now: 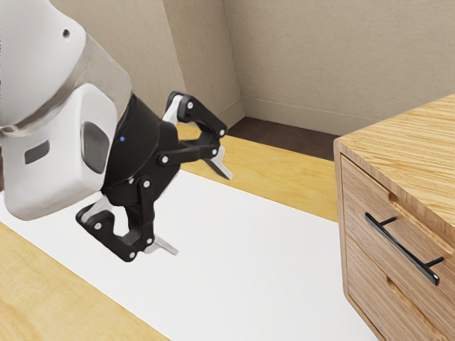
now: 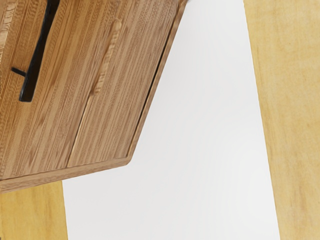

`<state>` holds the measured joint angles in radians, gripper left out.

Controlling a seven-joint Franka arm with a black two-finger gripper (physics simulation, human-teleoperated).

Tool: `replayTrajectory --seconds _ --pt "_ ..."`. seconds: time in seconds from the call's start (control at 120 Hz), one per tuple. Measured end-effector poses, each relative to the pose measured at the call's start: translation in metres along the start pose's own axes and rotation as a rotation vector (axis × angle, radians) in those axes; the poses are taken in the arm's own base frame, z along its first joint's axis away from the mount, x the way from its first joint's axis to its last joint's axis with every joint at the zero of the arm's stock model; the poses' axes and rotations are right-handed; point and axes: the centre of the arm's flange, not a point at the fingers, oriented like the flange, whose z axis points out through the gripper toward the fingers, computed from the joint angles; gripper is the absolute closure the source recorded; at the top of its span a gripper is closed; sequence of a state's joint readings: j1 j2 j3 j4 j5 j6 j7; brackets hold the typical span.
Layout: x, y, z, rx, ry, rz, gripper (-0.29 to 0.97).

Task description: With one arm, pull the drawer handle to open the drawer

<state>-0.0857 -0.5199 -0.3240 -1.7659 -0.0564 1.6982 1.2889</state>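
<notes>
A wooden drawer cabinet [image 1: 405,234] stands at the exterior view's right. Its upper drawer front [image 1: 387,213] carries a black bar handle [image 1: 403,248] and sits flush with the cabinet face. My gripper [image 1: 197,209] hangs well to the left of the cabinet, above the white mat, with its two fingers spread wide and nothing between them. In the wrist view the cabinet front [image 2: 100,85] shows with the black handle [image 2: 37,52] far ahead of my hand.
A white mat [image 1: 270,263] covers the wooden floor [image 1: 284,170] between my arm and the cabinet. Beige walls and a dark floor strip [image 1: 284,135] lie behind.
</notes>
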Motion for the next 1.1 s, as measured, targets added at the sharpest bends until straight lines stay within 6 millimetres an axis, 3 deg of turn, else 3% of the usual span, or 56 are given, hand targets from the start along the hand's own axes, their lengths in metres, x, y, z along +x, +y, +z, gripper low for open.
replayTrajectory --seconds 0.258,0.375,0.525,0.708,1.008,1.1 --pt "0.045 0.006 0.003 0.041 0.037 0.164 0.0" --pt "0.064 0.007 0.017 0.039 0.043 0.226 0.0" --pt "0.071 -0.01 0.037 0.028 0.06 0.272 0.0" --pt "0.081 -0.019 0.037 0.049 0.063 0.33 0.0" --pt "0.102 -0.015 0.039 0.058 0.071 0.41 0.0" --pt "0.101 -0.024 0.053 0.047 0.081 0.413 0.0"
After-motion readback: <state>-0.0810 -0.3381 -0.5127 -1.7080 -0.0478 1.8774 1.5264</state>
